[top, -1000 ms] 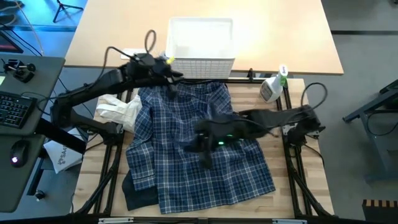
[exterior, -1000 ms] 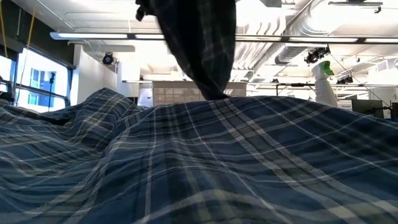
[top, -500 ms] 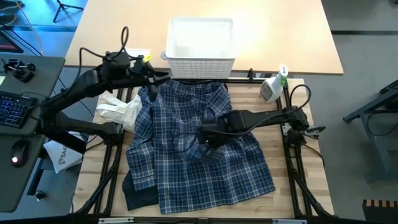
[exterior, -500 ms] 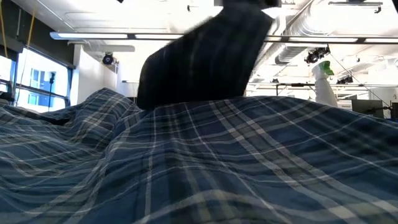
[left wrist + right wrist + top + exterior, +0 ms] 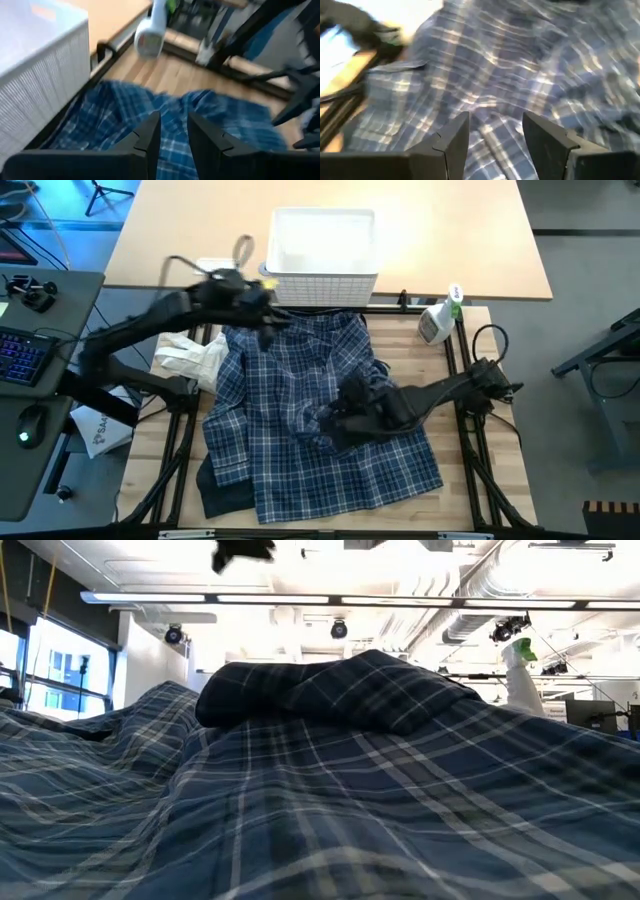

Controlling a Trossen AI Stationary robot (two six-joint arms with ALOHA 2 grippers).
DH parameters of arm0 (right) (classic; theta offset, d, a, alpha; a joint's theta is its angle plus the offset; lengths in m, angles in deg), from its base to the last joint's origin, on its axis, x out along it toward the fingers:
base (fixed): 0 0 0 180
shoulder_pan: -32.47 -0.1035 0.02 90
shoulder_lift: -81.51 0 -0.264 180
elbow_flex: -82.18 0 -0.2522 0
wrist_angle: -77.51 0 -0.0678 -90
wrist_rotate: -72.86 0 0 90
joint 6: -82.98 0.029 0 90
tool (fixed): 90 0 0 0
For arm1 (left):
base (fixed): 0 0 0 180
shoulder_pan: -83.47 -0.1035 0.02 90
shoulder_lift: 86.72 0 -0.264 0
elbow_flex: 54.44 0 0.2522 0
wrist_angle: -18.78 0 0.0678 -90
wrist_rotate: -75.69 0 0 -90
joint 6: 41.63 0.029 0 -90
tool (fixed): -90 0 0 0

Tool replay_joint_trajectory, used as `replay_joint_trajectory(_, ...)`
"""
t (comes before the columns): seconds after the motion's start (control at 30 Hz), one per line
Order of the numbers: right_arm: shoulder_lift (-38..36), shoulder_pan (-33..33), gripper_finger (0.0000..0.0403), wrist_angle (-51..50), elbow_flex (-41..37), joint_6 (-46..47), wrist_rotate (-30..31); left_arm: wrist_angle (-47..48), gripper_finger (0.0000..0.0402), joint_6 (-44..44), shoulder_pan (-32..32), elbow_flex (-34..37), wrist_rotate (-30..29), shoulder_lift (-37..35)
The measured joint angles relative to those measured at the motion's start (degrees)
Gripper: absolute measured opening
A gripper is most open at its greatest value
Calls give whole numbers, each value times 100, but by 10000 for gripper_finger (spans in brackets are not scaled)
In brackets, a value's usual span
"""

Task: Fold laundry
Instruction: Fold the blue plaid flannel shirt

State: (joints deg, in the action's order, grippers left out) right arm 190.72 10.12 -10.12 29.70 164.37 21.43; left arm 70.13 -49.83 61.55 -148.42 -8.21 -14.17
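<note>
Shirt count: one blue-and-white plaid shirt [image 5: 320, 420] spread over most of the worktop, w/ one dark garment [image 5: 222, 492] poking out from under it at the near left corner. Also 1 white lattice basket [image 5: 322, 255] at the far edge, 1 spray bottle [image 5: 440, 318] near the far right corner, 1 pale crumpled cloth [image 5: 190, 358] by the left edge.

Two grippers. Left gripper [image 5: 272, 308] sits above the shirt's far edge, just in front of the basket; in the left wrist view its fingers [image 5: 147, 134] are parted w/ a narrow gap, nothing between them, plaid below. Right gripper [image 5: 345, 415] is over the shirt's middle, right beside a bunched fold of fabric; in the right wrist view its fingers [image 5: 451, 137] are spread wide, released, plaid cloth showing in the gap. In the low view the fold forms a hump [image 5: 330, 690] atop the flat plaid.
</note>
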Motion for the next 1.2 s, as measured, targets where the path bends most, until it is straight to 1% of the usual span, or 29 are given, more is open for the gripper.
replay_joint_trajectory(0.03, -27, -14, 181, -285, -58, 310, -267, -5, 86, 47, -26, 0, -1, 208)
replay_joint_trajectory(0.07, -88, -17, 181, -541, -75, 551, -658, 16, 86, 138, -62, 0, 15, 437)
replay_joint_trajectory(0.1, -189, -19, 181, -703, -79, 738, -1074, 66, 86, 234, -109, 0, 159, 645)
replay_joint_trajectory(0.17, -406, -97, 181, -815, -64, 886, -1925, 142, 86, 272, -148, 2, 495, 1078)
replay_joint_trajectory(0.2, -472, -155, 181, -734, -56, 874, -2257, 102, 86, 276, -150, 2, 594, 1285)
replay_joint_trajectory(0.23, -507, -235, 181, -606, -55, 824, -2469, 42, 86, 277, -146, 2, 635, 1482)
replay_joint_trajectory(0.27, -510, -321, 181, -492, -56, 724, -2559, -58, 86, 279, -143, 2, 652, 1679)
replay_joint_trajectory(0.37, -526, -598, 181, -449, -68, 638, -2459, -511, 88, 203, -146, -26, 691, 2242)
replay_joint_trajectory(0.47, -578, -763, 181, -660, -57, 865, -2383, -638, 106, 139, -215, -306, 850, 2747)
replay_joint_trajectory(0.6, -549, -856, 181, -857, -66, 1184, -2522, -583, 155, -31, -296, -924, 875, 3456)
replay_joint_trajectory(0.73, -586, -887, 181, -885, -66, 1223, -2623, -586, 211, -220, -416, -1533, 866, 4116)
replay_joint_trajectory(0.83, -584, -908, 181, -886, -66, 1226, -2795, -578, 237, -437, -522, -1833, 845, 4497)
replay_joint_trajectory(0.93, -584, -958, 181, -883, -66, 1269, -2946, -599, 243, -527, -611, -1964, 770, 4755)
replay_joint_trajectory(1.07, -584, -1029, 181, -1036, -66, 1270, -2975, -579, 229, -663, -714, -1974, 737, 5028)
replay_joint_trajectory(1.1, -584, -1035, 181, -1137, -66, 1316, -2978, -581, 222, -721, -737, -1974, 777, 5090)
replay_joint_trajectory(1.2, -584, -988, 181, -1141, -66, 1507, -2981, -723, 202, -844, -775, -1974, 1248, 5240)
